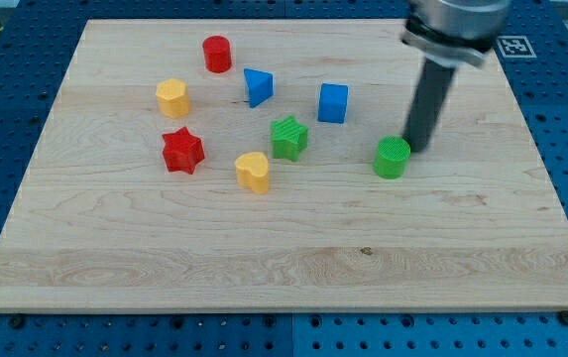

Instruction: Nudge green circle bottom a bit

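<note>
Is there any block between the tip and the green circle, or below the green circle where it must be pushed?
No. My tip stands just above and to the right of the green circle, with no block between them. Toward the view's bottom, only bare board lies below it.

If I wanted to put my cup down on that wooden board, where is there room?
Bare board runs along the view's bottom, below the yellow heart and green circle. The right edge, beyond my tip, is free too. The upper middle is crowded.

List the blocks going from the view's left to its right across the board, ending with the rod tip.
Yellow hexagon → red star → red cylinder → yellow heart → blue triangle → green star → blue cube → green circle → my tip.
</note>
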{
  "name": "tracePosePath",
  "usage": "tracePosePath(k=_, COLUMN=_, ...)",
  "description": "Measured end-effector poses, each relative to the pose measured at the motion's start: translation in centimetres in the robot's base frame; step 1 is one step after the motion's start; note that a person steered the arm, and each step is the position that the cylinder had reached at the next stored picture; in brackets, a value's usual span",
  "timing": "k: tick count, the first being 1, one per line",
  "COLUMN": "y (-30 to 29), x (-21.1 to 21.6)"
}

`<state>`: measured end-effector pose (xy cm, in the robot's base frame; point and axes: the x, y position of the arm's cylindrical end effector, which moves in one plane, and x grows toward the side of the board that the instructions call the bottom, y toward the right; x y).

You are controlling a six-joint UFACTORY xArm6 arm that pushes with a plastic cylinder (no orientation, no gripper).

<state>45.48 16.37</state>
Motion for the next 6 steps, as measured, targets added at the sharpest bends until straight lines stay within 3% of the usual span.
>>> tracePosePath(k=2, y=6.2, x=1.2)
tracePosePath(k=5, y=1.2, x=-1.9)
tracePosePath(k=6, y=-0.7, x=-0.8)
